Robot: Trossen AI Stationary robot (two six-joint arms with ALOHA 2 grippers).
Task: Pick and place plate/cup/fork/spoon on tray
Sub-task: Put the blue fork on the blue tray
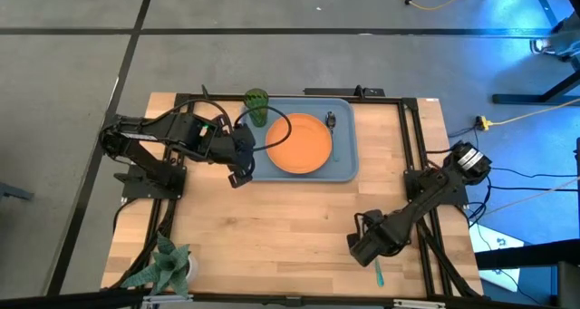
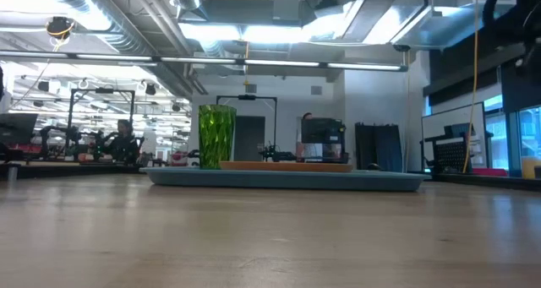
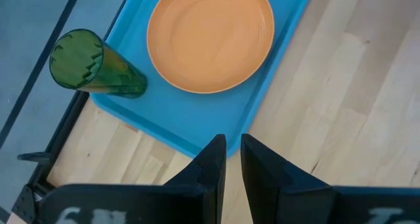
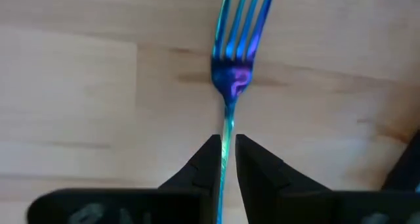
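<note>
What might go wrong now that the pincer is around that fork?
The right pincer straddles only the thin handle of the fork, which lies flat on the table; it could slip or swing when lifted. On the tray, the plate, cup and spoon leave little bare room, so the fork might land on the rim. The left pincer waits beside the tray, near the path.

fork (image 4: 231,66): we lose the handle's lower length behind the right gripper (image 4: 227,145); tine tips cut off by the frame edge.
spoon (image 1: 331,120): too small for us to make out any detail.
plate (image 2: 283,165): in the low view we see only a thin edge above the tray (image 2: 287,179) rim.
left gripper (image 1: 237,177): we cannot see its fingertips apart from above.
</note>
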